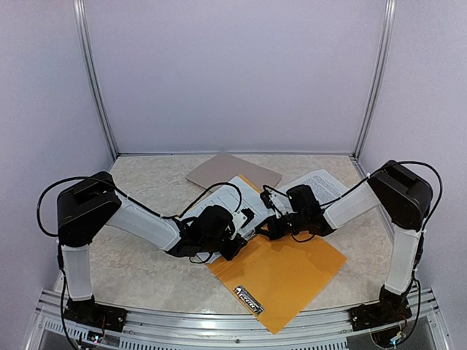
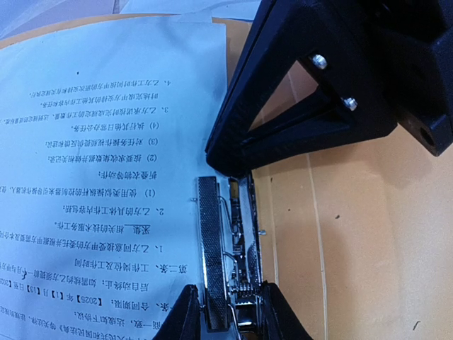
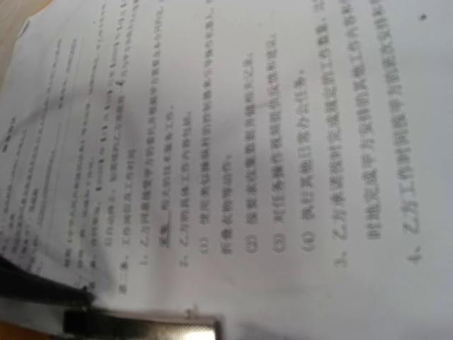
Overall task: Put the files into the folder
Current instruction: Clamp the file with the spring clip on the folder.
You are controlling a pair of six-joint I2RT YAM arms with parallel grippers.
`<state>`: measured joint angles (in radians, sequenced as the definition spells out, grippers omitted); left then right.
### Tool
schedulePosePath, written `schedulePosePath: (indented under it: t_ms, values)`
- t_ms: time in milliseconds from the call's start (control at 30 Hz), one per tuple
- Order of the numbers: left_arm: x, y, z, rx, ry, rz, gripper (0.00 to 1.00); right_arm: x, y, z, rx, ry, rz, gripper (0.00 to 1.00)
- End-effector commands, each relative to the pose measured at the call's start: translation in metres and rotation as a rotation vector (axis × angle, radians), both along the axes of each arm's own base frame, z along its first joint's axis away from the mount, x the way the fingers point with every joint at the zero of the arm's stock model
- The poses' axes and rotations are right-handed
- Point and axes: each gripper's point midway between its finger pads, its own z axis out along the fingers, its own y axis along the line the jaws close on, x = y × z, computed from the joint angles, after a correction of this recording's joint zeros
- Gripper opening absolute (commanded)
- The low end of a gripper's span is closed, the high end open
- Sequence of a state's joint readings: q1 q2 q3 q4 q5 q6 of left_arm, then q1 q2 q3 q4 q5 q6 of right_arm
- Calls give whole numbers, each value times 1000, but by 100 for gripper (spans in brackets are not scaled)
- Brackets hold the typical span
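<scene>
White printed files fill the view, their text blurred. Just beside the dark fingers lies a metal clip bar.

A robot lab test cell: plain pale walls, aluminium posts, a marbled bench, a left arm and right arm bolted to a metal rail.

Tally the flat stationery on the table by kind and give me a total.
Orange folder: 1
Grey-brown clipboard: 1
White printed paper patches, one on the folder and one to its right, sheets in each unclear: 2
Total: 4
</scene>
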<state>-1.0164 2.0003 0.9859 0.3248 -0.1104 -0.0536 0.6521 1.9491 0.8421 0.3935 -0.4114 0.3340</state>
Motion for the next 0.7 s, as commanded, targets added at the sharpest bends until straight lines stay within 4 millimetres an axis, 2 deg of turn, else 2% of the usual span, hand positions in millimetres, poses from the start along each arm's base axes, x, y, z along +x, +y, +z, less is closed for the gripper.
schedulePosePath:
  t_ms: [0,300,533,600,667]
  values:
    - [-30,15,-40,106,109,-63,24,-76,-92,-113,-424,318,-65,0]
    - [-27,16,-40,110,111,-50,24,-73,-71,-76,-312,283,-24,0]
    - [-27,16,-38,108,111,-54,24,-60,-52,-48,-264,233,-1,0]
    - [-27,15,-37,108,110,-57,25,-50,-44,-34,-240,203,-2,8]
    - [-27,14,-35,107,107,-55,25,-37,-36,-13,-213,153,-15,22]
